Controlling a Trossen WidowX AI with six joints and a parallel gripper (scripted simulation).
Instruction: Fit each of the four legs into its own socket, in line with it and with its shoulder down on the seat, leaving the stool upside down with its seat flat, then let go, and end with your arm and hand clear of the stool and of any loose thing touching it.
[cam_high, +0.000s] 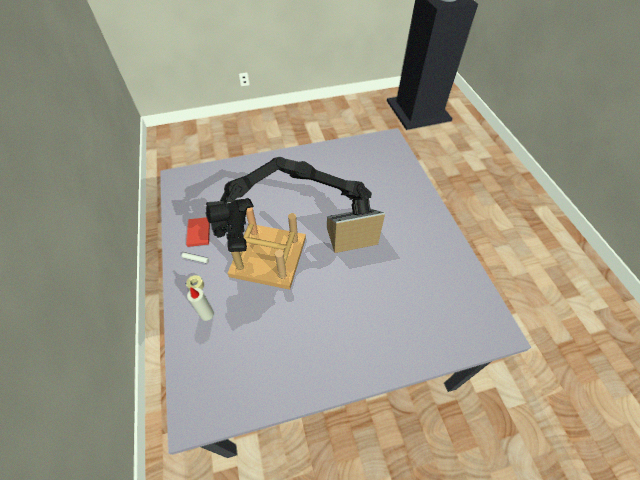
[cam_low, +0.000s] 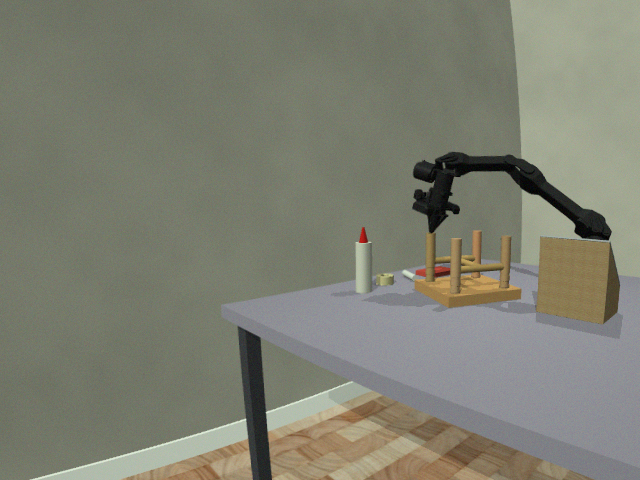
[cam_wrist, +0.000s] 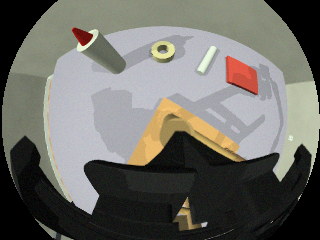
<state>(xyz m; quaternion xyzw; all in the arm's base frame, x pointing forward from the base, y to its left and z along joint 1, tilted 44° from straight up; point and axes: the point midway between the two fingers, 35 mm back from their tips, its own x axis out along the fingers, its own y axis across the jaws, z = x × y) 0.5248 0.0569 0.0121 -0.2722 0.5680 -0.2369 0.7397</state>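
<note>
The stool seat (cam_high: 260, 277) (cam_low: 483, 296) (cam_wrist: 150, 141) lies flat, upside down. Four legs stand upright at its corners: the left leg (cam_high: 238, 260) (cam_low: 430, 258), the front leg (cam_high: 280, 264) (cam_low: 455, 266), the right leg (cam_high: 293, 227) (cam_low: 505, 262) and the rear leg (cam_high: 251, 222) (cam_low: 476, 253). Rungs run between legs. Whether every shoulder touches the seat is too small to tell. My gripper (cam_high: 237, 249) (cam_low: 431, 231) (cam_wrist: 179, 135) is shut and empty. Its tips are at the left leg's top end, touching or just above it. In the wrist view the fingers hide most of the stool.
A white bottle with a red tip (cam_high: 202, 305) (cam_low: 363, 266) (cam_wrist: 105, 53) stands left of the stool, near a yellow ring (cam_high: 200, 281) (cam_low: 385, 279) (cam_wrist: 156, 54). A white stick (cam_high: 194, 257) (cam_wrist: 206, 60) and a red block (cam_high: 197, 232) (cam_wrist: 241, 75) lie beyond. A wooden block (cam_high: 356, 233) (cam_low: 571, 279) stands by my arm's base.
</note>
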